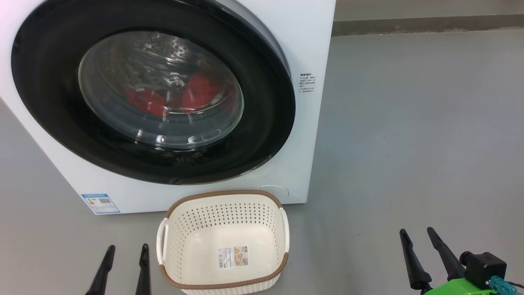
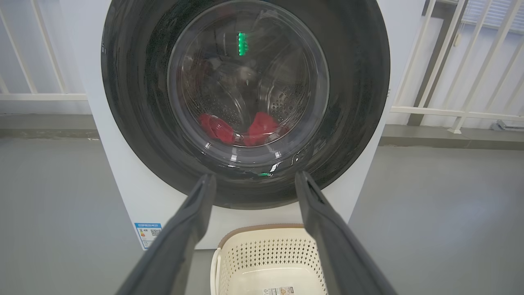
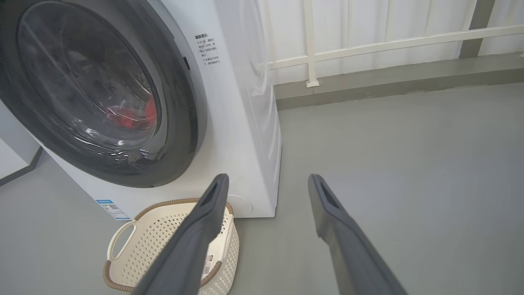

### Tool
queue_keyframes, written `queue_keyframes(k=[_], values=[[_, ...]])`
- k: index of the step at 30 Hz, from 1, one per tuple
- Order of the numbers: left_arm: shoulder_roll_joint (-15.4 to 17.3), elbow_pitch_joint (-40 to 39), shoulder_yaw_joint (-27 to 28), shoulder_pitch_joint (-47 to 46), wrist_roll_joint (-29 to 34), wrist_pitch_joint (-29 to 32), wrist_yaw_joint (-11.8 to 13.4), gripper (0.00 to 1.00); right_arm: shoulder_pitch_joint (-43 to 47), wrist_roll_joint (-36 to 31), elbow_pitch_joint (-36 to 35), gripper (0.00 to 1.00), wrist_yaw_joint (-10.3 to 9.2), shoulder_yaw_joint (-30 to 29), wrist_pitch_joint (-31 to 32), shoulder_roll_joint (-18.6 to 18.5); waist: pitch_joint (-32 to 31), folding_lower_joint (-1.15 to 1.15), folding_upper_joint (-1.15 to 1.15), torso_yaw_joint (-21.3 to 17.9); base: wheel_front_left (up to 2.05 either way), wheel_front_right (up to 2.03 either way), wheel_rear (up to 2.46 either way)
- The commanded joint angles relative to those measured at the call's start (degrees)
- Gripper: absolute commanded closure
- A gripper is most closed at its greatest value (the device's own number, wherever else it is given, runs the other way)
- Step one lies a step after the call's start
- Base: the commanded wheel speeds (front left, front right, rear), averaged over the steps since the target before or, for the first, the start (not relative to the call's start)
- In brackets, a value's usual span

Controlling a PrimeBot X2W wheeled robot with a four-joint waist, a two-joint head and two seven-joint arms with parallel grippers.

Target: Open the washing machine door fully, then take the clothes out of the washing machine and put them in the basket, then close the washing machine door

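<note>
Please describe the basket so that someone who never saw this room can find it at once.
Find the big white washing machine with its round black door. On the grey floor just before it, below the door, stands the basket. Unlike its plain white neighbour, it is cream, full of small holes, with a brown rim and a sticker inside.

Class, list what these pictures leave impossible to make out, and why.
- Head view: how many clothes there are; the washing machine door glass distorts them.
- Head view: the washing machine top, cut off by the upper edge.
- Head view: the black print beside the door, too small.
- Right wrist view: part of the basket, behind the right claw.
</note>
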Motion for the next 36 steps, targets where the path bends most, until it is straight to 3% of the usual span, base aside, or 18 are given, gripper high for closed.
queue_keyframes(k=[1, 26, 27, 28, 29, 36], values=[[0.9, -1.1, 1.9, -1.2, -0.1, -0.5, 0.4, 0.00, -0.4, -0.2, -1.6, 0.00, -0.06, 1.0, -0.7, -0.4, 0.0, 0.00, 0.00, 0.0, 0.00, 0.00, 0.00], [0.9, 0.1, 1.4, -1.3, -1.1, -0.5, 1.0, 0.00, 0.5, -1.3, -1.8, 0.00, -0.06, 0.6, -0.7, 0.1, -0.4, 0.00, 0.00, 0.3, 0.00, 0.00, 0.00], [0.9, 0.1, 1.3, -1.3, -1.1, -0.5, 1.0, 0.00, 0.5, -1.2, -1.8, 0.31, -0.06, 0.8, -0.7, 0.1, -0.4, 0.00, 0.00, 0.3, 0.00, 0.00, 0.00], [0.9, 0.1, 1.3, -1.3, -1.1, -0.5, 1.0, 0.00, 0.3, -0.7, -1.9, 0.70, -0.06, 1.0, -0.7, 0.2, -0.4, 0.00, 0.00, 0.3, 0.00, 0.00, 0.00], [0.9, 0.2, 1.3, -1.3, -1.2, -0.5, 1.0, 0.00, 0.1, -0.1, -2.0, 1.00, -0.06, 1.3, -0.7, 0.3, -0.4, 0.00, 0.00, 0.3, 0.00, 0.00, 0.00], [0.9, 0.2, 0.6, -1.7, -1.0, -0.5, 0.9, 0.00, -5.2, 5.1, -2.2, 1.00, -0.06, 5.2, -0.7, -0.1, 0.1, 0.00, 0.00, 0.2, 0.00, 0.00, 0.00]])
